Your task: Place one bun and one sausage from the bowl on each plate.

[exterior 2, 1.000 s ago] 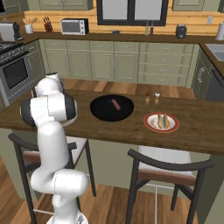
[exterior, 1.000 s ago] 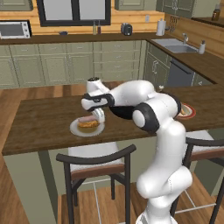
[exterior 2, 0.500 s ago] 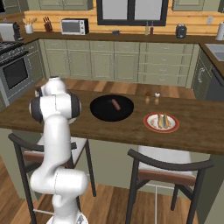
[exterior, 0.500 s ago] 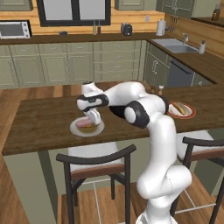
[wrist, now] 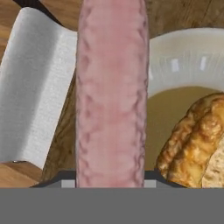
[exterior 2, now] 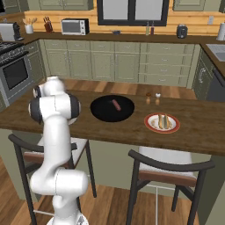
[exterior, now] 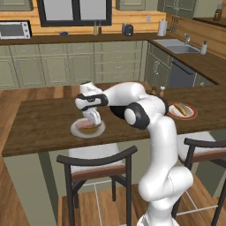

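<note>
So the whole thing sits on a dark brown wooden table (exterior: 39, 123), really a kitchen island, with dark-framed stools with pale seats pulled up along the near side. Behind it there's a run of sage-green cabinets under a wood-panelled wall, a dark window, a microwave (exterior 2: 74, 26) on the back worktop, an oven (exterior 2: 15, 72) on the left and a sink (exterior: 176, 44) off in the right corner.

The gripper (exterior: 92, 118) hangs low over the pale grey-white plate (exterior: 100, 130) near the left end of the table. The fingers are closed tight on a pinkish sausage (wrist: 111, 92), which runs straight up the hand view right over the plate's rim. A golden bun (wrist: 192, 140) lies on the brownish centre of that plate, just beside the sausage.

Further right sits the black bowl (exterior 2: 99, 115) with another sausage (exterior 2: 116, 105) in it. Past that, the red-rimmed plate (exterior 2: 149, 127) carries just a bun. Two small shakers (exterior 2: 152, 98) stand just behind it.
</note>
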You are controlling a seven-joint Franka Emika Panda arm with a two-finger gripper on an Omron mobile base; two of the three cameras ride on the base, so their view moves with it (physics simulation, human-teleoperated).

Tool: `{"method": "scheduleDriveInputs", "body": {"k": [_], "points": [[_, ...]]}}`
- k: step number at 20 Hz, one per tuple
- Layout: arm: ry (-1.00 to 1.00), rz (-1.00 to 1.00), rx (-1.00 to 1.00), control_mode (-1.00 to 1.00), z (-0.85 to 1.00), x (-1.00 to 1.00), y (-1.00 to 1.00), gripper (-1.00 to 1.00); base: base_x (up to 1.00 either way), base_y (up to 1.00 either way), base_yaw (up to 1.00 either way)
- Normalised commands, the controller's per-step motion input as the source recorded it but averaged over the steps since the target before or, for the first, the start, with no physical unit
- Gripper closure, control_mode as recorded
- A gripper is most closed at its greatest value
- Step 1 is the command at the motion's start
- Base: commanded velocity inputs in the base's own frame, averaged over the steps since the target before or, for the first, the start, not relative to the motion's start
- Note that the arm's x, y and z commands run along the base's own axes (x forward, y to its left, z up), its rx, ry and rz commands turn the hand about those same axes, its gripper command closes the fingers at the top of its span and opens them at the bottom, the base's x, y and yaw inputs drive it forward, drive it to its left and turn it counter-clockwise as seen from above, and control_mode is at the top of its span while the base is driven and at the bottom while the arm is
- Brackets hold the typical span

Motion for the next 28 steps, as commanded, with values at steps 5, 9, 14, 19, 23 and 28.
{"method": "scheduleDriveInputs", "body": {"k": [5,9,14,19,23,28], "points": [[-0.05,0.0,-0.02,-1.0,-0.65,0.11,0.01,1.0,0.0,0.0,0.0],[-0.07,0.0,-0.01,-1.0,0.0,0.1,0.0,1.0,0.0,0.0,0.0],[-0.01,0.0,0.0,-1.0,0.05,0.04,-0.02,1.0,0.0,0.0,0.0],[0.04,-0.11,-0.01,-1.0,-0.02,0.23,-0.32,1.0,0.0,0.0,0.0],[0.02,-0.08,0.0,-1.0,0.0,0.07,-0.15,-1.0,0.0,0.0,0.0],[0.0,0.0,-0.02,-1.0,0.0,0.0,0.0,-1.0,0.0,0.0,0.0]]}}
